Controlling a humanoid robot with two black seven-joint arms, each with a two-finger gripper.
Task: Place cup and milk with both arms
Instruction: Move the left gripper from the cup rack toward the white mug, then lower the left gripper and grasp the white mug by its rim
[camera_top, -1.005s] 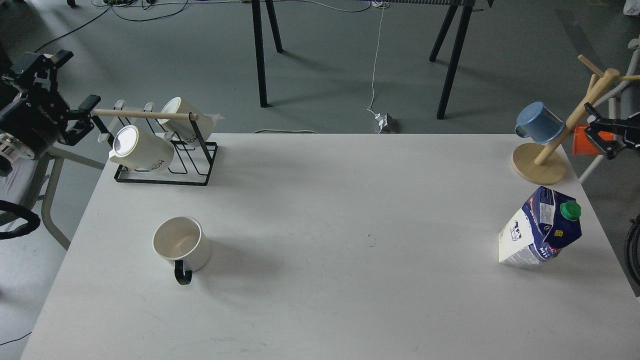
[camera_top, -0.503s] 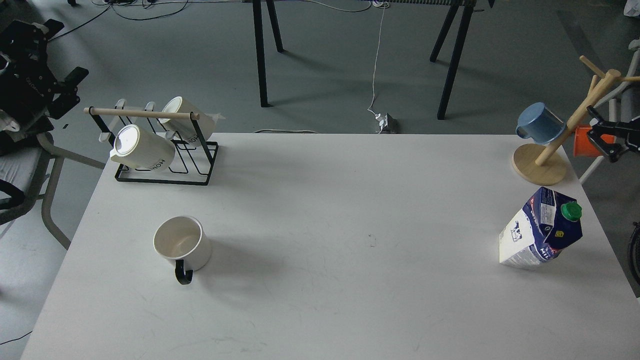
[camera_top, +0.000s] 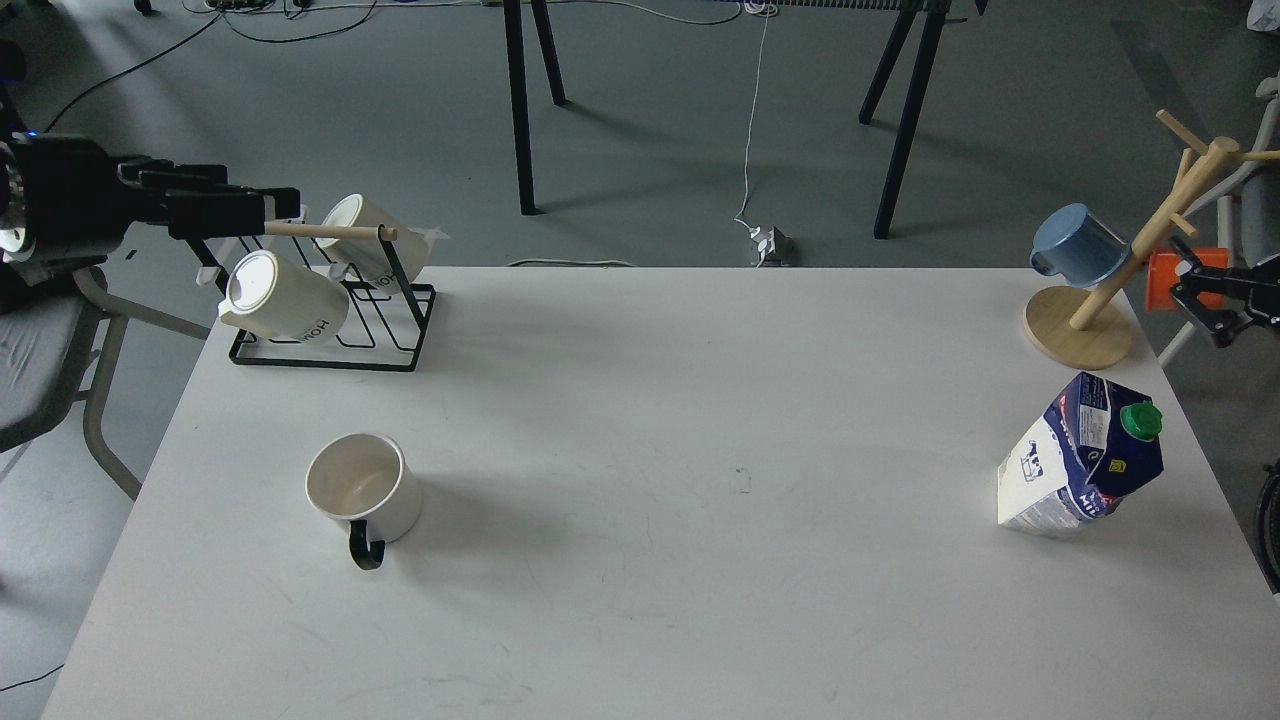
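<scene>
In the head view, the left arm reaches in level from the left edge, its black body thick near the frame and narrowing to the left claw (camera_top: 275, 205), which points to the right. The claw's tip lies across the near end of the wooden rod of the wire rack (camera_top: 330, 320); whether it touches the rod cannot be told. The fingers are seen edge-on as dark stacked bars, so whether they are spread or pressed together cannot be told, and nothing shows between them.

The right arm barely enters from the right edge, beyond the surface's corner. The right claw (camera_top: 1195, 300) points left, in front of an orange cup (camera_top: 1170, 280) and just beside the wooden tree (camera_top: 1130, 270). Two dark prongs stand apart with a gap between them, holding nothing.

The cup (camera_top: 362, 488) stands upright on the left part of the white surface (camera_top: 700, 500), its mouth up and its black handle toward the camera, well apart from both claws. The milk (camera_top: 1080, 455) stands near the surface's right edge, green cap at upper right, nearer the camera than the tree's round base. A blue cup (camera_top: 1078, 245) hangs on the tree, and two white mugs (camera_top: 280, 297) rest on the rack.
</scene>
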